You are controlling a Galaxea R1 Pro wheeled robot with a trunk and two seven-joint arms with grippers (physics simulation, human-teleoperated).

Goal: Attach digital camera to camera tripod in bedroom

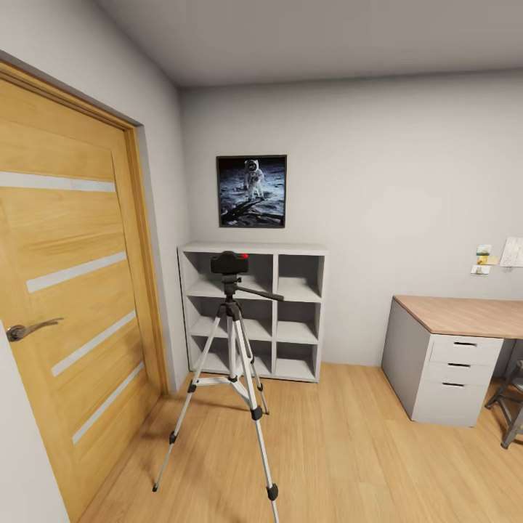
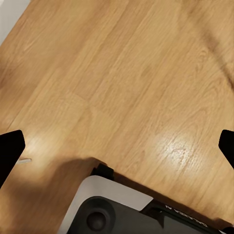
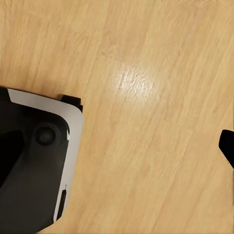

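The digital camera (image 1: 229,262), small and black with a red button, sits on top of the camera tripod (image 1: 234,349). The tripod stands on the light wood floor in front of the white shelving, its silver legs spread and its pan handle (image 1: 263,293) pointing right. In the left wrist view my left gripper (image 2: 117,148) hangs open over bare floor, one black fingertip (image 2: 10,151) at each side edge. In the right wrist view my right gripper (image 3: 117,146) also hangs over the floor, with one fingertip (image 3: 227,146) showing at the edge, set wide. Nothing is held.
A wooden door (image 1: 65,312) with a lever handle fills the left wall. White cube shelving (image 1: 294,312) stands behind the tripod under an astronaut picture (image 1: 251,191). A wood-topped desk (image 1: 465,316) with drawers and a chair (image 1: 512,407) are at the right. My base (image 3: 39,161) shows below the grippers.
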